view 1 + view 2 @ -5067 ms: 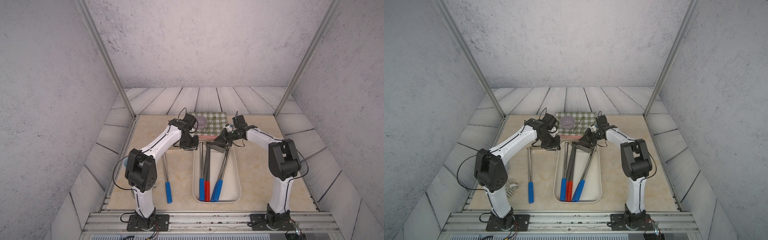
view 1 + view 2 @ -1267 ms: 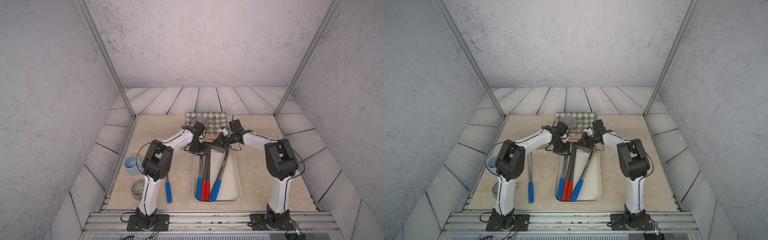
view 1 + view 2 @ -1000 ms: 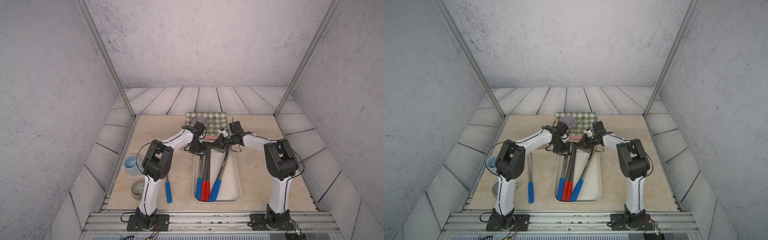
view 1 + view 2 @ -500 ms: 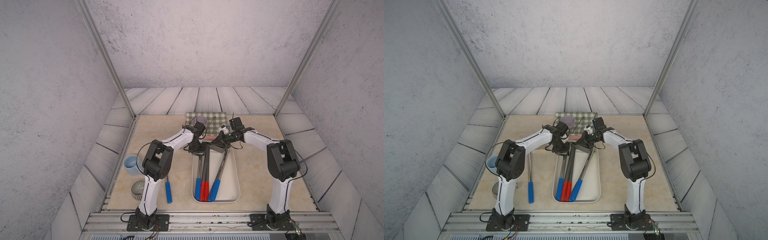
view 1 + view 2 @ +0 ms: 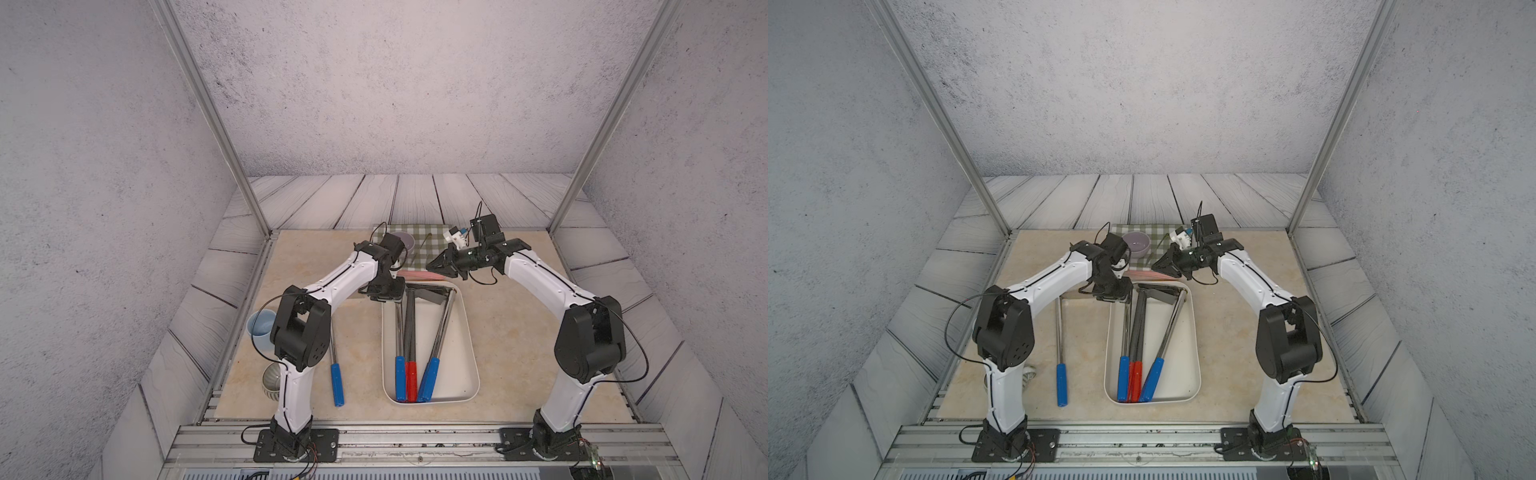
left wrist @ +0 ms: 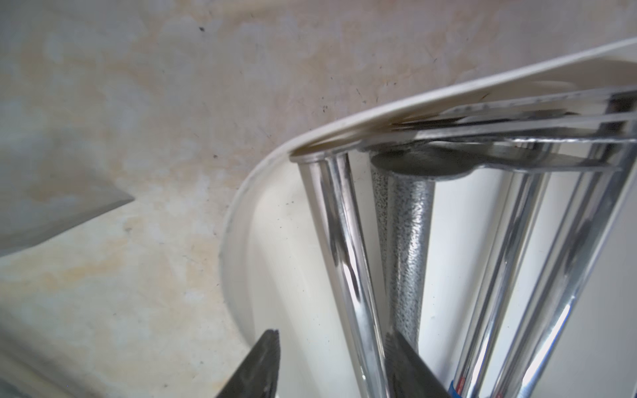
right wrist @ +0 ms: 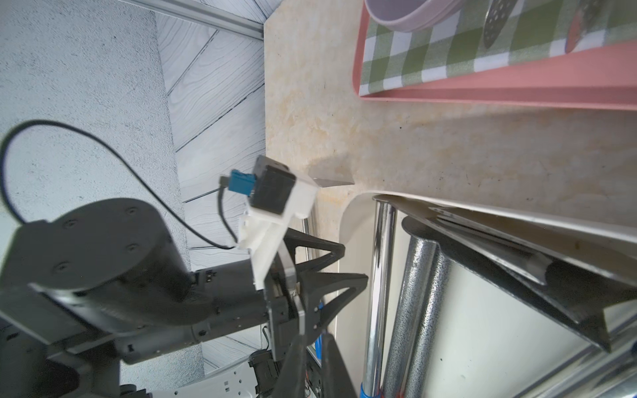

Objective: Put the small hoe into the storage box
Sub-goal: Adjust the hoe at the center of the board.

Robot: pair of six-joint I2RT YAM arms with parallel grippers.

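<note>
Beige tabletop between grey walls carries the storage box. The small hoe lies inside it along the left wall, blue grip toward the robot and blade end at the far rim. The left gripper hangs low over that far left corner. In the left wrist view its jaws stand apart astride the hoe's chrome shaft, not clamped on it. The right gripper hovers above the box's far edge, near the pink tray, its fingers a sliver apart and empty.
</note>
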